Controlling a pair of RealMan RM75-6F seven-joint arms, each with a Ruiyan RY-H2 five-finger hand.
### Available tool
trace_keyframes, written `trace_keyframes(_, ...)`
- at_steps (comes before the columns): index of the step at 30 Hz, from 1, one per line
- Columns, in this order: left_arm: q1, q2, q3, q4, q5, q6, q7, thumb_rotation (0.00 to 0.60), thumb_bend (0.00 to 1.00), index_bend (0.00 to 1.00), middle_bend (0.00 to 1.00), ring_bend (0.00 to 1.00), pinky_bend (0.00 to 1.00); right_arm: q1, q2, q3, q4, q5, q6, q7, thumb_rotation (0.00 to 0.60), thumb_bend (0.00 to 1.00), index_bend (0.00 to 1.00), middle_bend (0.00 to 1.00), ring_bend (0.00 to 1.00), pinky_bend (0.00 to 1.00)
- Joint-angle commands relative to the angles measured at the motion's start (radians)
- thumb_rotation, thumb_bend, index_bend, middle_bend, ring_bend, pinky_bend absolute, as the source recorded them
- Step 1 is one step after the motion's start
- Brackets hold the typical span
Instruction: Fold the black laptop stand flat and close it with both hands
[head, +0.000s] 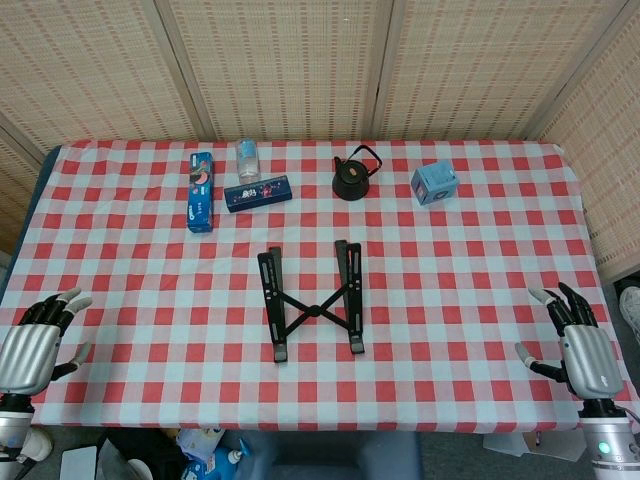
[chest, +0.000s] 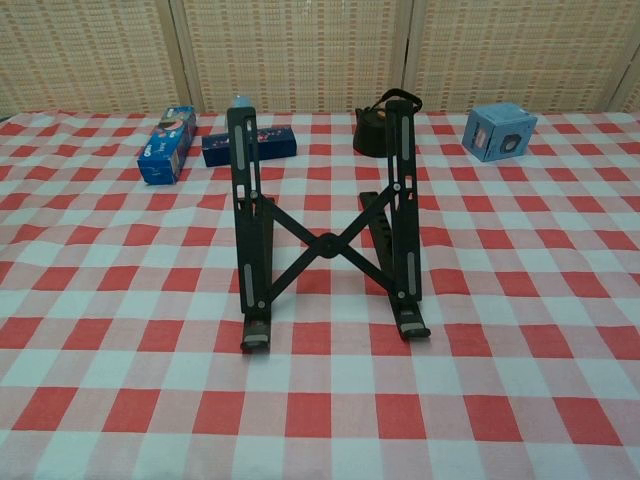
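The black laptop stand (head: 313, 300) stands unfolded in the middle of the red-and-white checked table (head: 450, 280), its two rails raised and joined by an X-shaped cross brace (chest: 326, 240). In the chest view the stand (chest: 325, 225) rises upright with its feet toward me. My left hand (head: 35, 340) hovers at the table's front left corner, fingers spread, holding nothing. At the front right corner, my right hand (head: 580, 345) is likewise spread and empty. Both hands are far from the stand and appear only in the head view.
Along the far side lie a blue snack box (head: 200, 192), a dark blue box (head: 257, 192), a small clear cup (head: 248, 158), a black kettle (head: 354, 176) and a light blue cube box (head: 435, 184). Woven screens stand behind the table.
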Motion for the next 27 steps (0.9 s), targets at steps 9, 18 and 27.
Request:
trace_keyframes(9,-0.009,0.009,-0.007,0.001,0.003,-0.01,-0.084,0.6,0.3,0.23,0.17,0.16,0.2,0.001,0.007,0.003,-0.009,-0.012,0.008,0.015,0.6,0.22,0.15,0.18,0.01,0.07)
trace_keyframes(18,-0.085,0.045,-0.031,0.005,0.033,-0.101,-0.33,0.6,0.3,0.21,0.17,0.17,0.2,0.057,0.032,0.02,-0.068,-0.022,-0.064,0.053,0.6,0.21,0.15,0.18,0.01,0.07)
trace_keyframes(27,-0.237,0.081,-0.064,0.028,0.041,-0.306,-0.702,0.282,0.26,0.19,0.19,0.21,0.2,0.206,0.057,0.092,-0.17,0.058,-0.268,0.125,0.6,0.17,0.15,0.18,0.01,0.07)
